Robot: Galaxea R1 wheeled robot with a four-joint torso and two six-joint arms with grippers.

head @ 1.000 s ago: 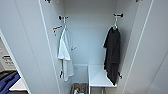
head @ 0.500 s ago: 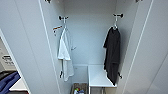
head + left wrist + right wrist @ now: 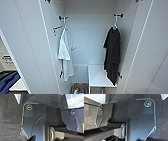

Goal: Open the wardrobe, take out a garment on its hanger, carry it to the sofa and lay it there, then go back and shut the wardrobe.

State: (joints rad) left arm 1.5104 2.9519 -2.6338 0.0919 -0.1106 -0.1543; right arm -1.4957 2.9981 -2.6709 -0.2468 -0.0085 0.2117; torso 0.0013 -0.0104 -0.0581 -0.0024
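black garment (image 3: 112, 55) hangs on its hanger (image 3: 115, 25) inside the open wardrobe (image 3: 90, 37); pincer state cannot be told.

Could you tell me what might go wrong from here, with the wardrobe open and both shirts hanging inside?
The white T-shirt hangs opposite the black T-shirt, so the wrong garment could get taken. The black one's hanger sits on a short peg and might snag coming off. Its long hem could drag over the white shelf below.
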